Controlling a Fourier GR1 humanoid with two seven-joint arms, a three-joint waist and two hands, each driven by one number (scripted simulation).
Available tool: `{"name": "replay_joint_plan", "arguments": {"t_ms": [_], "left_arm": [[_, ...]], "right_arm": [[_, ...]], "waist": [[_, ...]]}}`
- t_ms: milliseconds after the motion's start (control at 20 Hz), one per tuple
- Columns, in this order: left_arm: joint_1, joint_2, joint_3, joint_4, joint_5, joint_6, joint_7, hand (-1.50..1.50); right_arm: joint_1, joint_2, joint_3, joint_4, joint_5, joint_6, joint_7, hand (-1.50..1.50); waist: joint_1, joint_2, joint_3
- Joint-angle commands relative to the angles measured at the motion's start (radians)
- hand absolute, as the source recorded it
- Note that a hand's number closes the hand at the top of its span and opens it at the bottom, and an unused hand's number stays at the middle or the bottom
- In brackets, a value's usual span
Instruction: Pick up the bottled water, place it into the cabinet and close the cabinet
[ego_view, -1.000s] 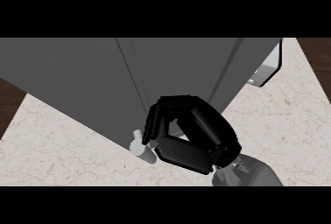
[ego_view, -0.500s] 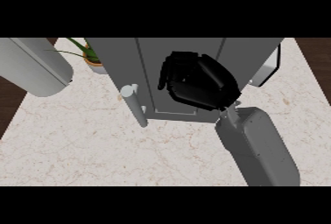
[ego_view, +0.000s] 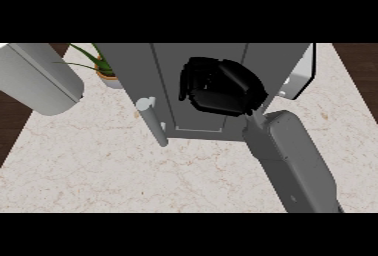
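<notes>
Your right hand (ego_view: 220, 91) lay against the grey cabinet (ego_view: 199, 65) front, fingers curled together, holding nothing visible. A potted plant (ego_view: 105, 70) stood left on the desk (ego_view: 111, 175). The left hand was out of view.

L forearm (ego_view: 40, 77) out of view, hand unseen; cabinet (ego_view: 207, 70) top cropped
</notes>
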Motion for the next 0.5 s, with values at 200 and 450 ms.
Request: {"name": "replay_joint_plan", "arguments": {"t_ms": [200,450], "left_arm": [[-0.036,-0.017,0.000,0.029,-0.018,-0.024,0.034,-1.50],[-0.014,-0.028,0.015,-0.006,0.015,-0.030,0.049,-1.50]], "right_arm": [[-0.180,0.039,-0.037,0.179,-0.060,-0.041,0.006,1.50],[-0.169,0.039,-0.045,0.197,-0.040,-0.021,-0.007,1.50]], "waist": [[0.031,0.034,-0.014],[0.040,0.033,-0.013]]}}
